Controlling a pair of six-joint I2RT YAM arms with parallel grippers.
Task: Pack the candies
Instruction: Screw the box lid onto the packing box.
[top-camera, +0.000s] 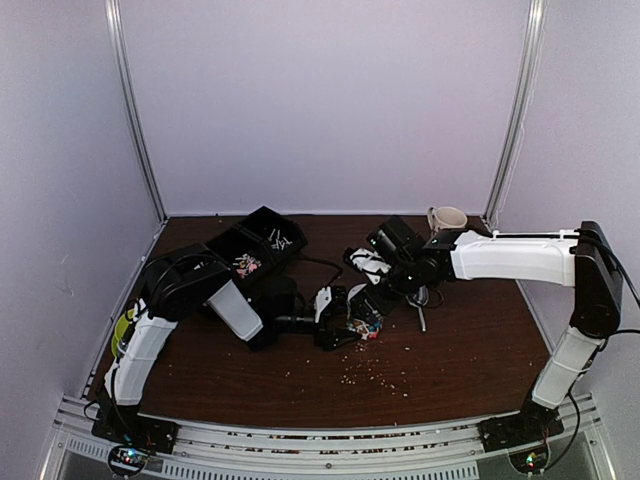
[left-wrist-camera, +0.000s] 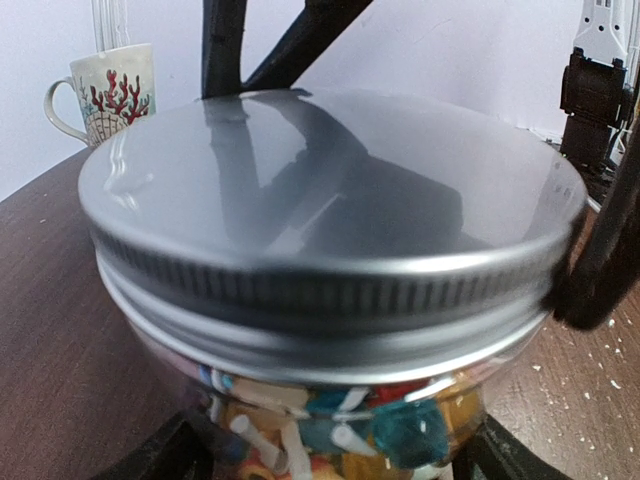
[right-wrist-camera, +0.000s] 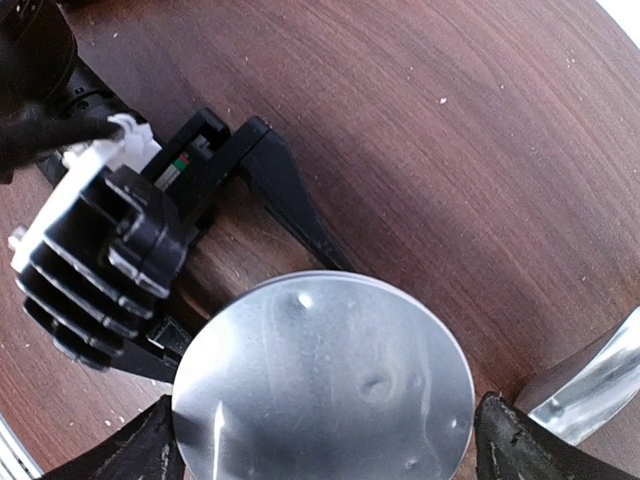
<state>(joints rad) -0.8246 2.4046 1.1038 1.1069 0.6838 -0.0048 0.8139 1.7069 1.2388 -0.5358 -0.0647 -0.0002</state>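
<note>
Two pincers, one jar (left-wrist-camera: 250, 400), one silver lid (left-wrist-camera: 320, 200), one mug (left-wrist-camera: 105, 90). Jar body clamped in left pincer (top-camera: 338, 322), sitting between its fingers (left-wrist-camera: 150, 455). Lid's on. Directly above it, right pincer (right-wrist-camera: 335, 448) spread wide, one finger either side of lid, not squeezing far as I can see. Inside jar, between left pincer's fingers: candies (left-wrist-camera: 400, 430), way too many to count. Two black bins (top-camera: 262, 222) showing behind left pincer, more candies in those. Mug further back past right pincer. Pale crumbs (top-camera: 385, 375) scattered on surface (right-wrist-camera: 450, 150), near side of both pincers.
</note>
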